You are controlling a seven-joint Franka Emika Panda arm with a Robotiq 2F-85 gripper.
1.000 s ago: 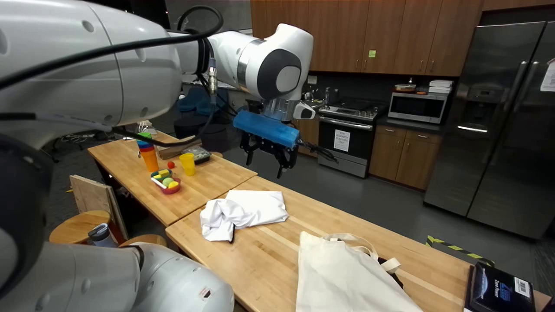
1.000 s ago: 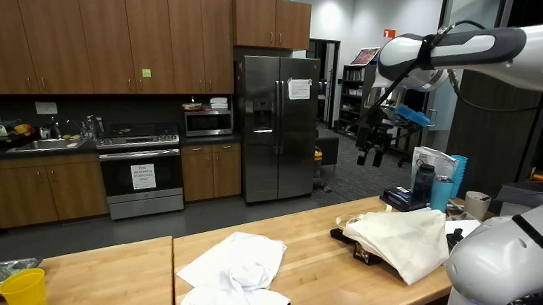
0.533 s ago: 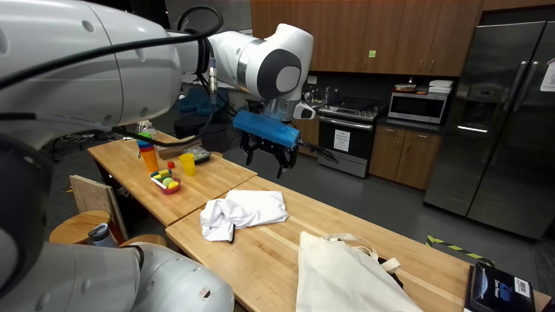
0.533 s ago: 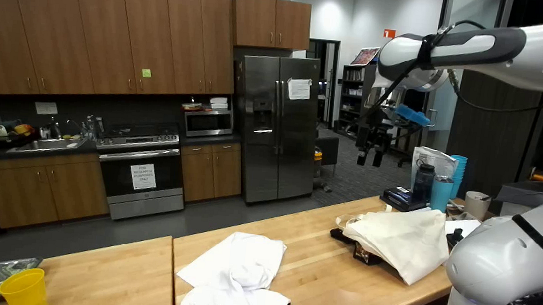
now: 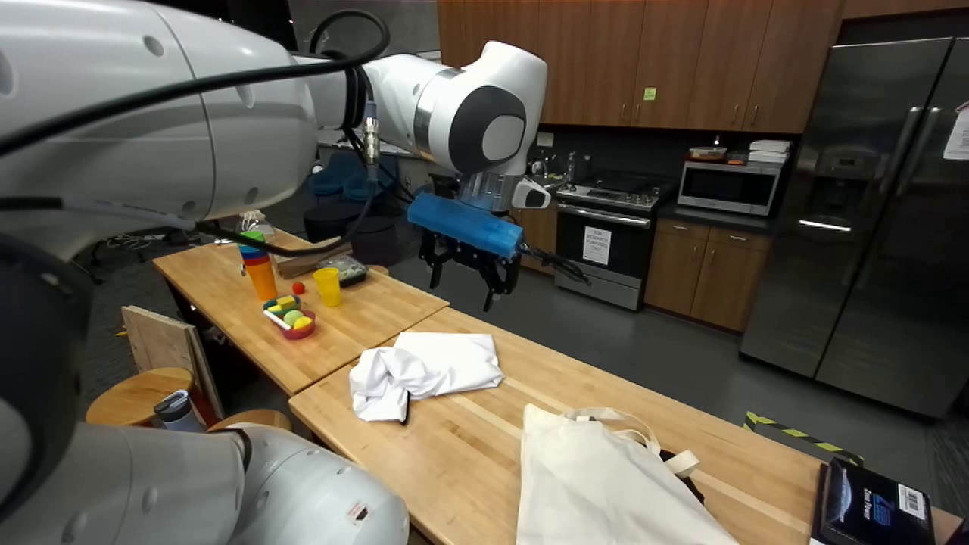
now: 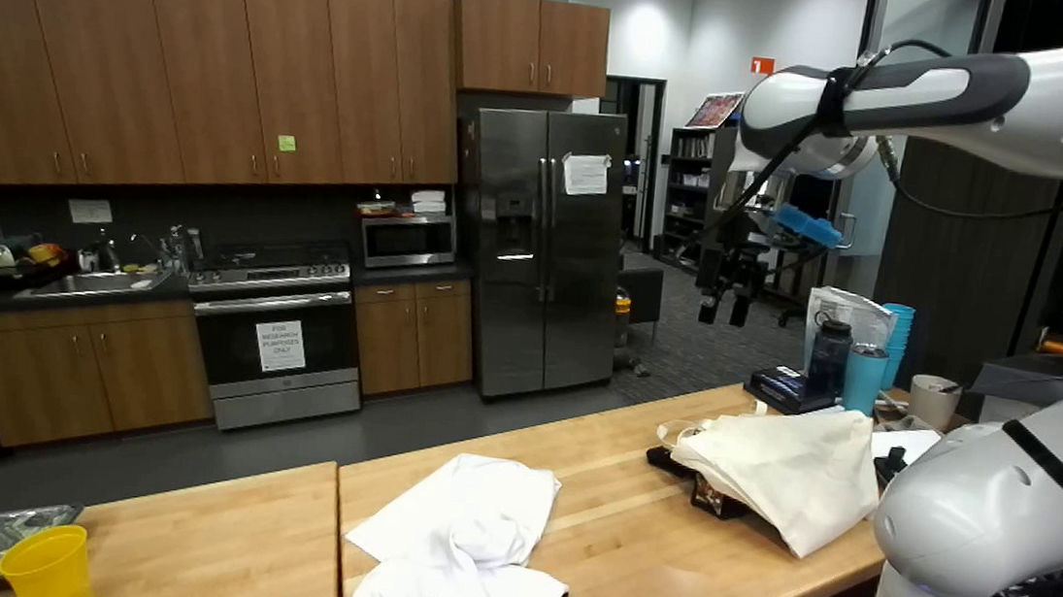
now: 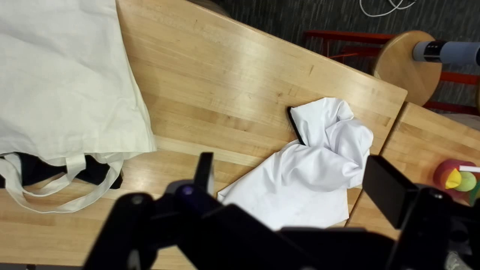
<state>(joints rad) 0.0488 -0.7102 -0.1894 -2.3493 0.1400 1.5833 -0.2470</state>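
My gripper (image 5: 460,294) hangs above the wooden table (image 5: 469,454), pointing down. In the wrist view the gripper (image 7: 292,170) stands wide open, with nothing between its fingertips. Below it lies a crumpled white cloth (image 7: 300,180) with a black edge, part of it seen through the gap between the fingers. Both exterior views show the cloth (image 5: 428,371) crumpled on the table, near the seam between two tabletops and well below the gripper. A cream tote bag (image 5: 606,484) lies farther along the table; dark things peek out under its handles (image 7: 71,187).
On the adjoining table stand a yellow cup (image 5: 328,286), stacked coloured cups (image 5: 261,276), a red bowl (image 5: 297,325) with toy food and a lidded tray (image 5: 346,270). A black box (image 6: 784,389), a dark bottle (image 6: 828,361) and blue cups (image 6: 865,377) stand beyond the bag.
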